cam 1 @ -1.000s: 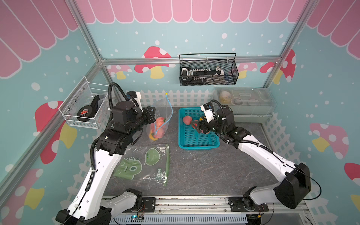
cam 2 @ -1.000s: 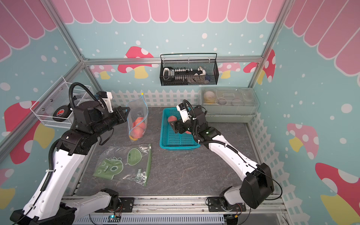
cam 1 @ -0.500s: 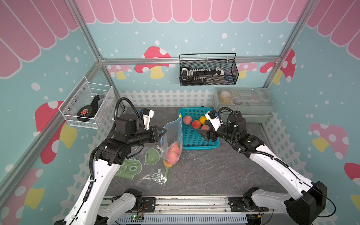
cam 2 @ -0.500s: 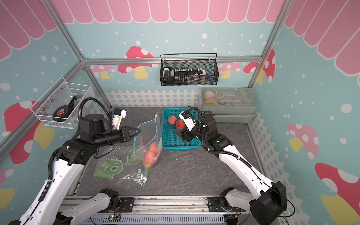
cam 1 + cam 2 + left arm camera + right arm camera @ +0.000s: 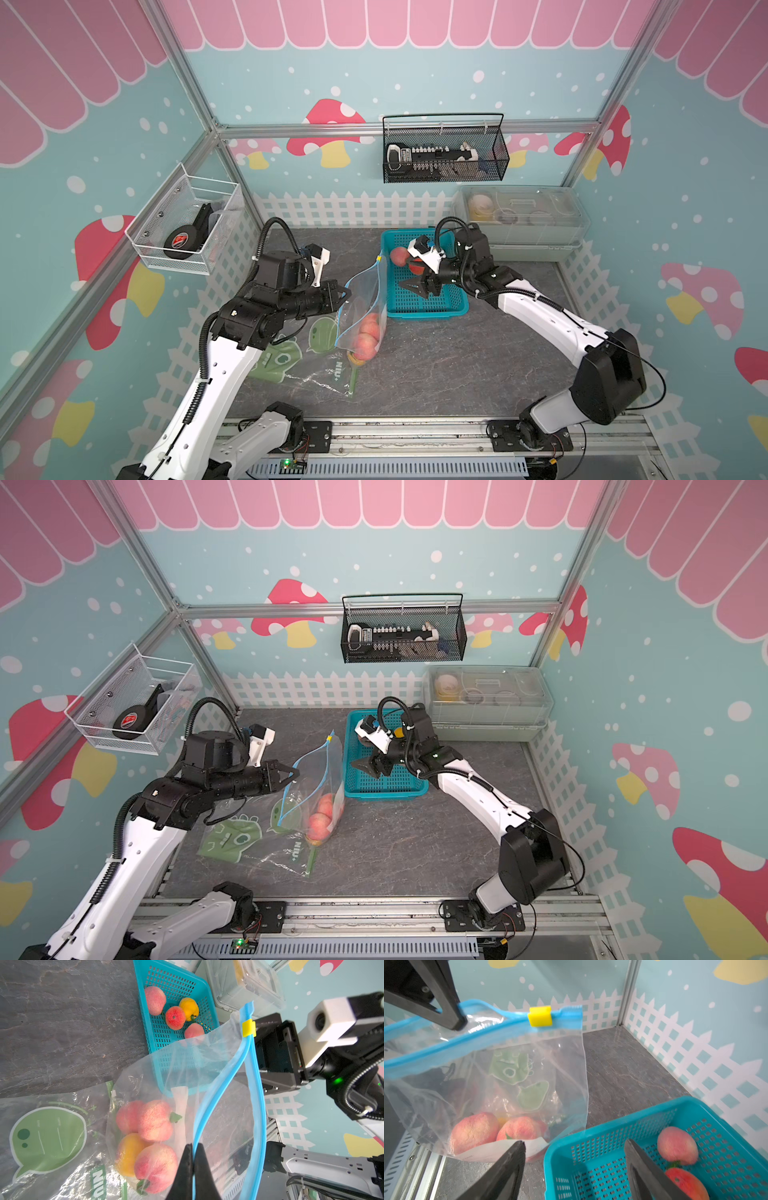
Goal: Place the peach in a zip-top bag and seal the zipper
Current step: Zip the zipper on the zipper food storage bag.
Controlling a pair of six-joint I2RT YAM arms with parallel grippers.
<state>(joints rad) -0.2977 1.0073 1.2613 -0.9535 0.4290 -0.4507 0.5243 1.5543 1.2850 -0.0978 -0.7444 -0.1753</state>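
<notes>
In both top views the left tool (image 5: 343, 296) is clamped on the rim of the bag (image 5: 368, 291), which hangs upright just left of the basket (image 5: 415, 311). Peaches (image 5: 368, 334) lie in the bag's bottom, which meets the edge of a flat printed pouch (image 5: 307, 361) on the surface (image 5: 457, 365). Whether the bag rests there cannot be told. The right tool (image 5: 417, 287) hovers over the basket's left part, fingers apart. In a top view the slider (image 5: 329, 737) sits at the far end of the rim, and the mouth gapes.

In the left wrist view the left tool (image 5: 193, 1147) is pressed together on one blue strip of the zipper (image 5: 258, 1088). The other strip bows away, so the bag (image 5: 207, 1059) stands open, with the slider (image 5: 248, 1028) at the strips' end. Three peaches (image 5: 154, 1122) and a yellow fruit (image 5: 126, 1153) lie in the bag. The basket (image 5: 143, 1022) holds two loose peaches (image 5: 154, 1000), a red fruit (image 5: 175, 1017) and a yellow one.

In the right wrist view the right tool (image 5: 575, 1142) has its fingers wide apart, one before the bag (image 5: 508, 1059), the other over the basket (image 5: 612, 1124). The left tool (image 5: 452, 1016) grips the bag's rim, well along from the slider (image 5: 540, 1016). Peaches (image 5: 473, 1132) sit in the bag's bottom. A loose peach (image 5: 677, 1145) and the red fruit (image 5: 685, 1182) lie in the basket.
</notes>
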